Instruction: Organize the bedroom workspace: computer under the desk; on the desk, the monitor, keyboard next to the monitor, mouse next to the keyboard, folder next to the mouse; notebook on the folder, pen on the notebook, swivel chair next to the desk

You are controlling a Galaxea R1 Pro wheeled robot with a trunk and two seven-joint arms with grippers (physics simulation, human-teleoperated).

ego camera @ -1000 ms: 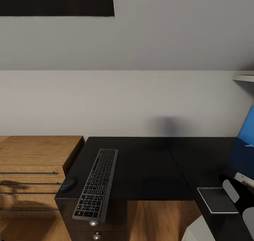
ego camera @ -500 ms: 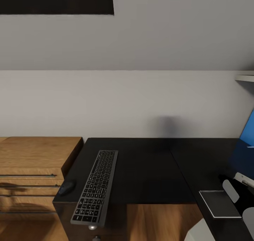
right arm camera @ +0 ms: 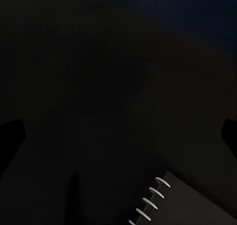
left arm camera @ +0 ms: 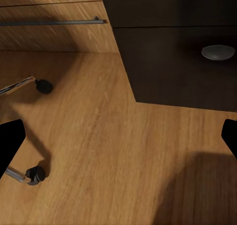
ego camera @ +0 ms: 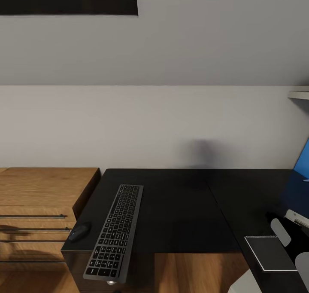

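Two things on the desk [ego camera: 180, 207] sit close to its edges: the keyboard [ego camera: 113, 233] overhangs the front rim with the mouse [ego camera: 79, 231] just beside it, so a careless sweep could tip either off. The notebook [ego camera: 271, 252] lies near the right hand [ego camera: 292, 245], whose fingers [right arm camera: 11, 136] stand apart, holding nothing. The left hand [left arm camera: 118, 141] hangs spread and empty over floor.

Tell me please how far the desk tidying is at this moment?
Done, it seems: the keyboard lies on the desk with the mouse right beside it. The notebook is on the desk too, but no folder shows beneath it. In hand: nothing; both grippers, the left and the right, are open. Left: folder, stacking, pen and chair.
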